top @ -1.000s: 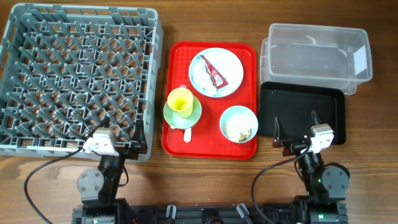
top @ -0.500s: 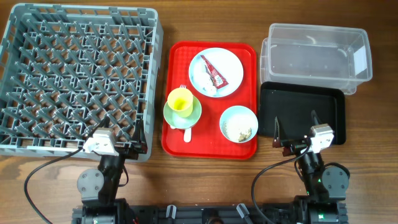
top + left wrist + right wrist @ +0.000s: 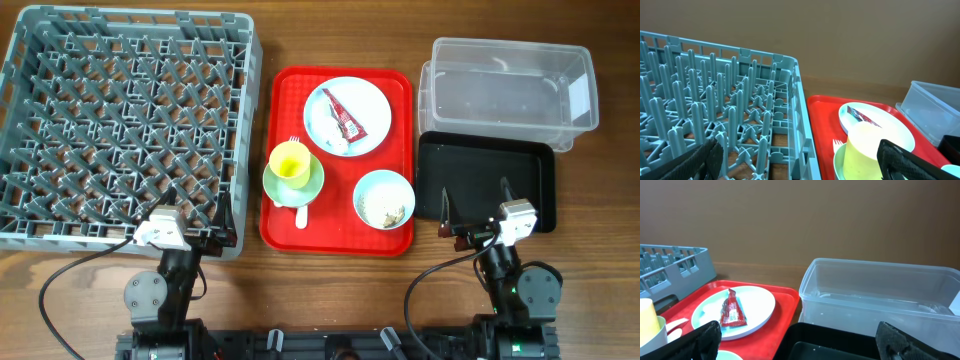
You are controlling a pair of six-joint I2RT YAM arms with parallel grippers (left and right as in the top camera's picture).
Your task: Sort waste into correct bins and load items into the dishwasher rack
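On the red tray (image 3: 285, 225) a pale plate (image 3: 372, 108) holds a red wrapper (image 3: 343, 116) and a white napkin (image 3: 338, 144). A yellow cup (image 3: 290, 160) sits in a green saucer-bowl (image 3: 312, 185), with a white fork (image 3: 293, 140) and a spoon handle (image 3: 301, 215) under it. A light blue bowl (image 3: 384, 199) holds rice scraps (image 3: 386, 210). The grey rack (image 3: 120, 125) fills the left. The clear tub (image 3: 510, 90) and black tray (image 3: 485, 180) are at right. My left gripper (image 3: 198, 212) is open at the rack's near corner. My right gripper (image 3: 475, 208) is open over the black tray's near edge.
Both arm bases stand at the table's front edge, with cables looping from them. A strip of bare wooden table (image 3: 320, 290) runs along the front. The left wrist view shows the rack wall (image 3: 800, 115) and the cup (image 3: 867, 150) close ahead.
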